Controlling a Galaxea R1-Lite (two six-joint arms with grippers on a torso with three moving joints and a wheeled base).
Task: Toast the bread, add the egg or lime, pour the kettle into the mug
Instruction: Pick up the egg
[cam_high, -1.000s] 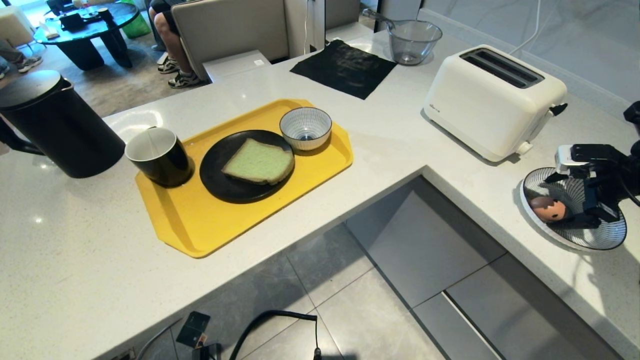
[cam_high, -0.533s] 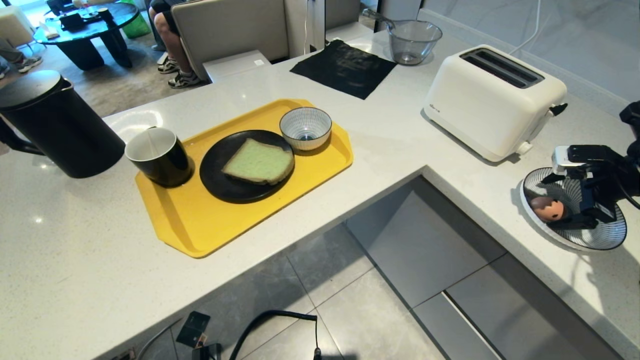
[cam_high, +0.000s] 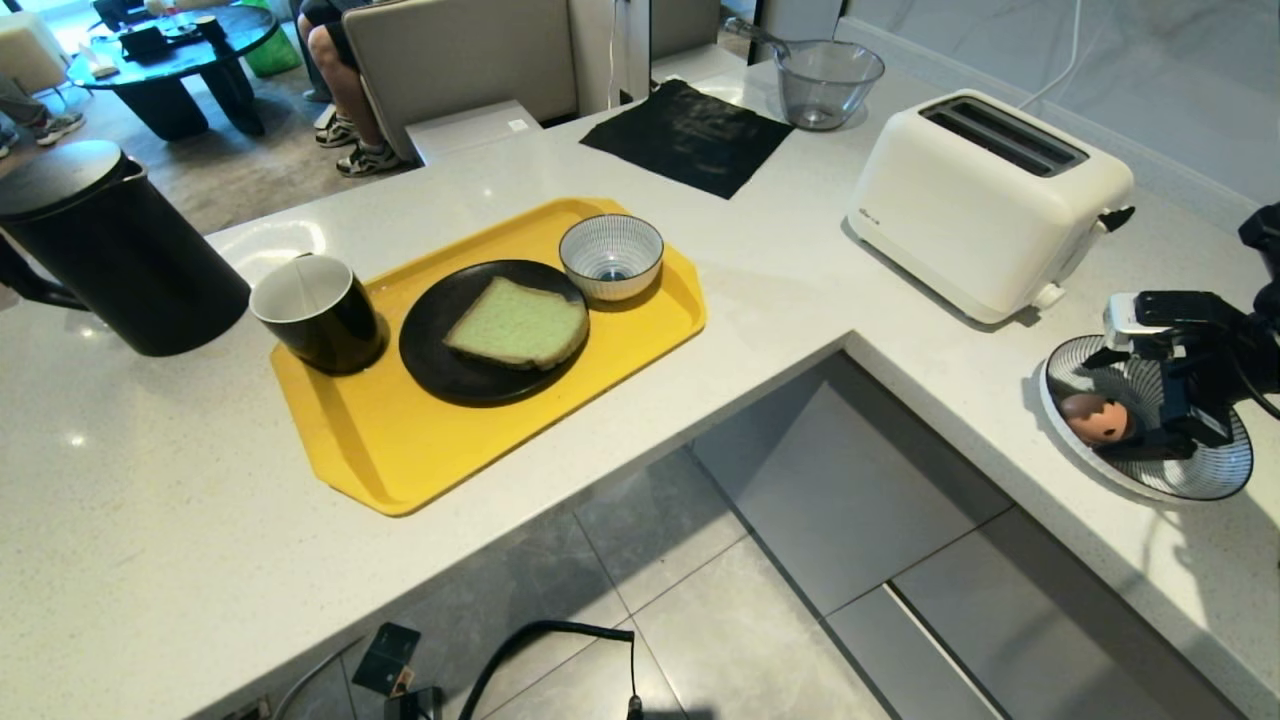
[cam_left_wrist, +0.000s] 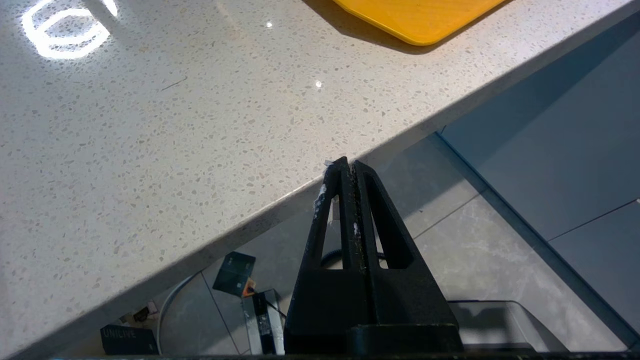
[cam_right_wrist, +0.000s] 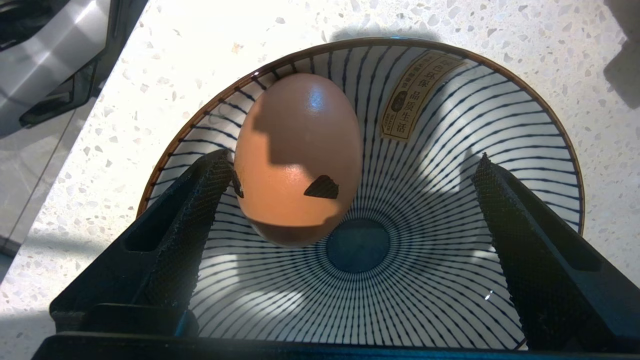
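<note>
One pinkish egg (cam_right_wrist: 297, 160) with black marks lies in a striped plate (cam_right_wrist: 450, 165) on the tabletop's (cam_high: 800, 290) right side, between the right gripper's (cam_right_wrist: 350, 200) wide jaws, one jaw touching it. Its gold sticker (cam_right_wrist: 415, 95) carries Chinese characters. The left gripper (cam_left_wrist: 348, 172) hangs closed off the near edge.

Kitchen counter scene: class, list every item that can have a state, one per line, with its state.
bread: flat on black plate, not in toaster
toaster: slots empty
egg: whole, in striped dish
kettle: upright, lid on
mug: upright
right gripper: open, astride egg
left gripper: shut, idle
</note>
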